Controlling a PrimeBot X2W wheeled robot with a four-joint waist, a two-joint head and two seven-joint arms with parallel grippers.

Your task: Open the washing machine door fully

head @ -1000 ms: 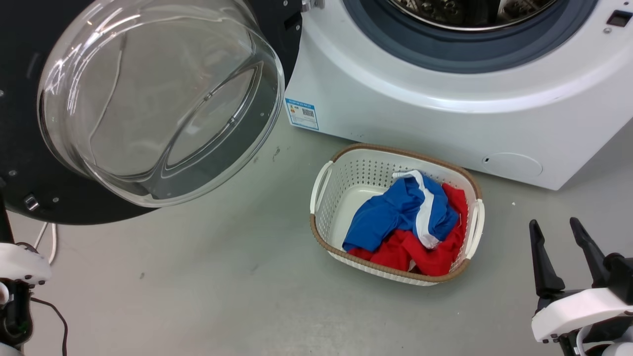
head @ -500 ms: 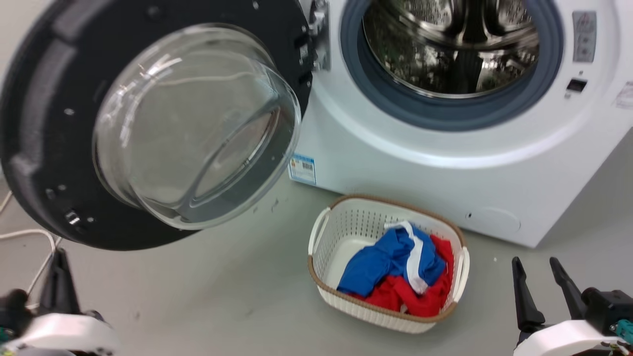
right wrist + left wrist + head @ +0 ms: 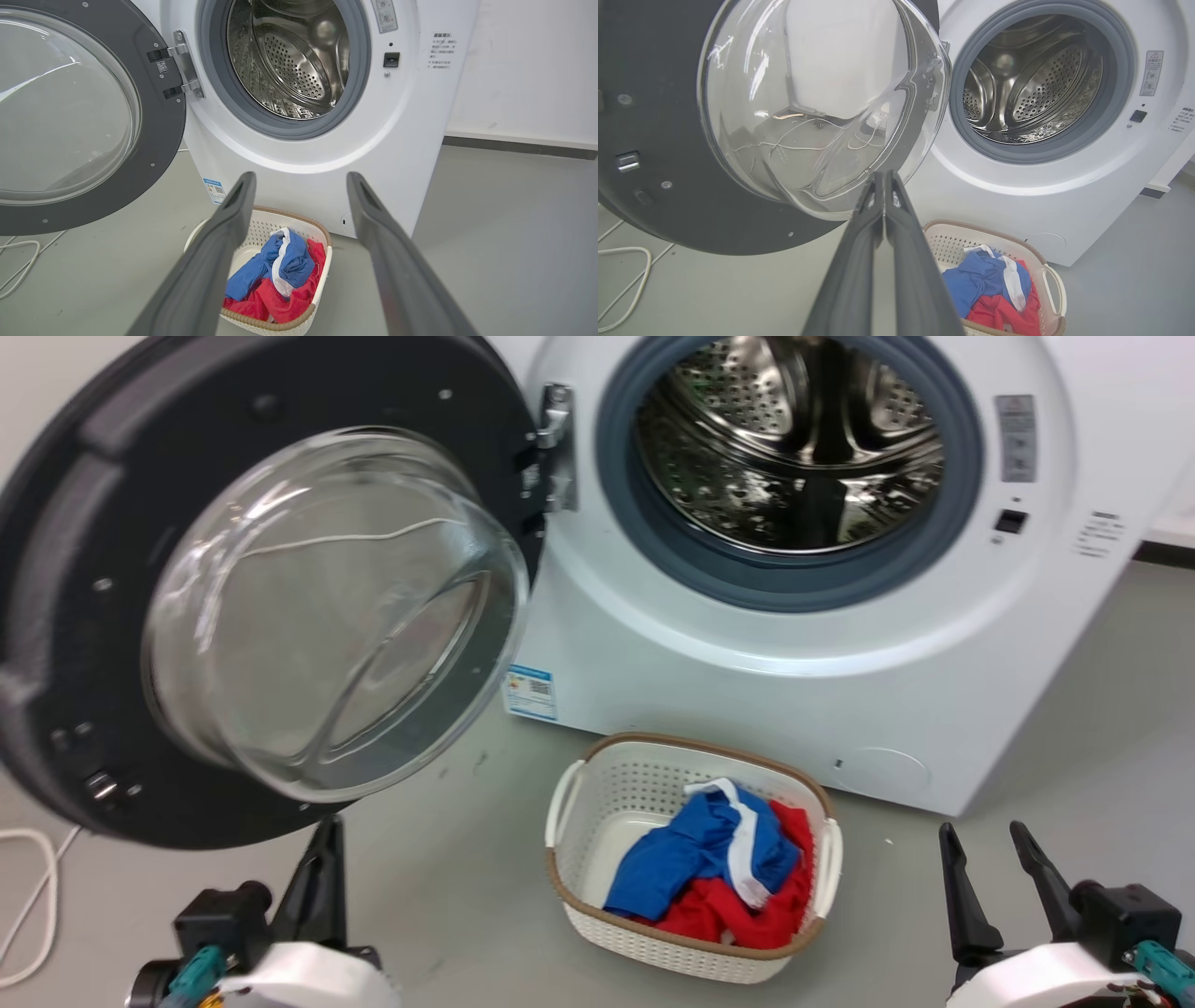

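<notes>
Black-rimmed washing machine door (image 3: 280, 607) stands wide on its hinge (image 3: 555, 448), left of the washing machine (image 3: 747, 691), inner face w/ glass bowl turned toward the robot. Drum (image 3: 794, 457) mouth fully exposed, nothing across it.

L gripper (image 3: 883, 175): fingers pressed together, empty, low near the door's bottom edge; can't tell if touching. R gripper (image 3: 301, 179): fingers spread, empty, well apart from the door, above the floor by the laundry basket (image 3: 560, 803).

Judgement: task done or v. nearly so. Door looks about square to the machine front or past it. Whether the hinge has more travel, can't tell. If so, only a last outward nudge is left.
</notes>
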